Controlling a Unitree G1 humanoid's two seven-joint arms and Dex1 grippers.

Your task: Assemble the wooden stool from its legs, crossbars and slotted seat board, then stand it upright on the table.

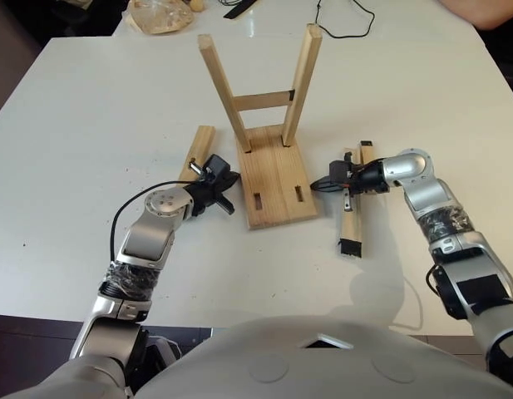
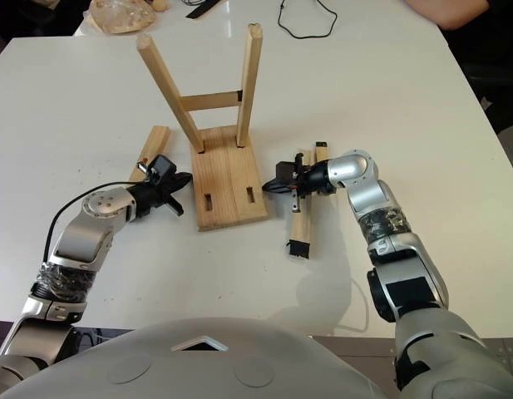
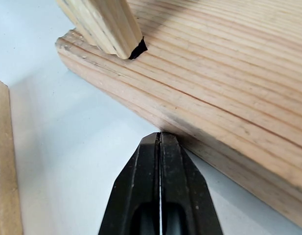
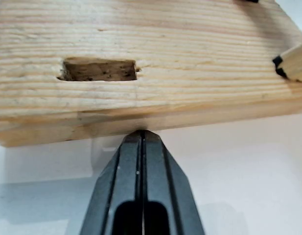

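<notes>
Left claw: fingers pressed together, holding nothing, tip against the left long edge of the seat board. Right claw: also closed and holding nothing, tip touching the board's right long edge, just beside an empty slot. The claws face each other across the board.

Seat board lies flat mid-tabletop, long axis running near to far. Near end has two empty slots. Far end has two legs seated in slots, standing up and leaning away, joined by a crossbar about halfway up.

Loose leg lies flat on the left of the board, just beyond the left claw and apart from the board. Loose leg pair lies flat on the right, partly under the right claw and wrist, dark band at the near end. How these pieces are joined is hard to tell.

Tabletop is white. At the far edge are a clear bag with pale brownish contents I cannot identify and a black cable. Dark floor shows past the left corner.
</notes>
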